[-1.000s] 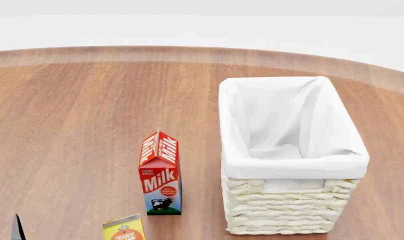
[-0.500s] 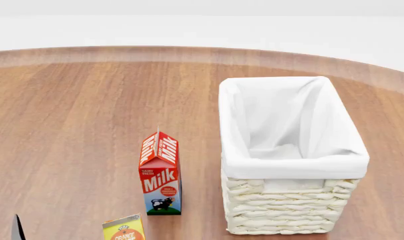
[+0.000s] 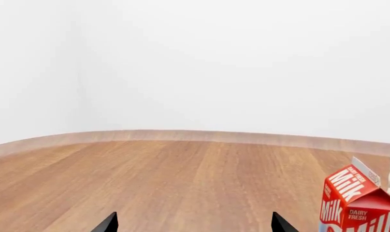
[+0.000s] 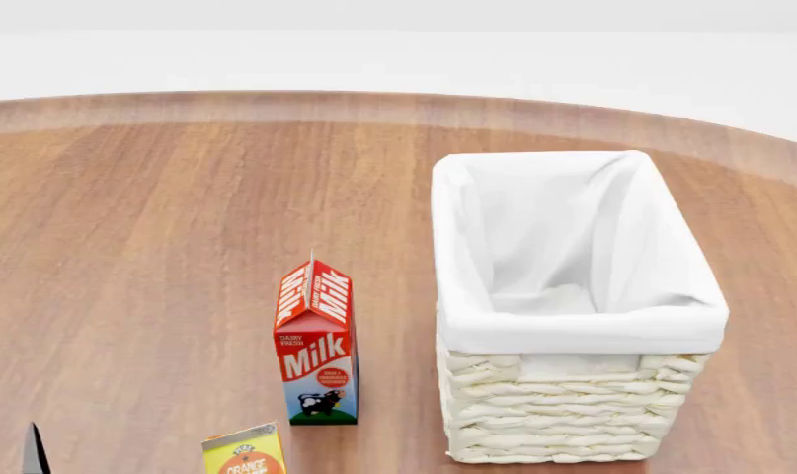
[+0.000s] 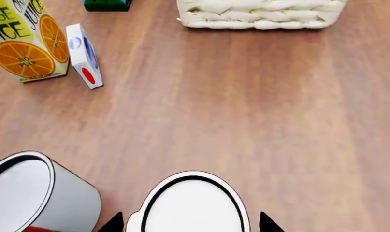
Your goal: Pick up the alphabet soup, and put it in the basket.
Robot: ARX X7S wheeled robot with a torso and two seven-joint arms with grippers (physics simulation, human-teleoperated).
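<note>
In the right wrist view, a white-topped can [image 5: 191, 205] stands on the table between my right gripper's [image 5: 191, 223] two black fingertips. Its label is hidden, so I cannot confirm it as the alphabet soup by colour. The jaws are apart on either side of it, with small gaps to its rim. A second can [image 5: 27, 193] beside it shows red at its base. The basket [image 4: 576, 296], cream wicker with white lining, stands upright and holds nothing I can see; its base shows in the right wrist view [image 5: 259, 14]. My left gripper [image 3: 193, 223] is open and empty over bare table.
A red milk carton [image 4: 316, 346] stands left of the basket and also shows in the left wrist view [image 3: 359, 203]. An orange juice carton [image 5: 24, 43] and a small white box [image 5: 84, 55] stand between the cans and the milk. One left fingertip [image 4: 34, 449] shows at the head view's bottom left.
</note>
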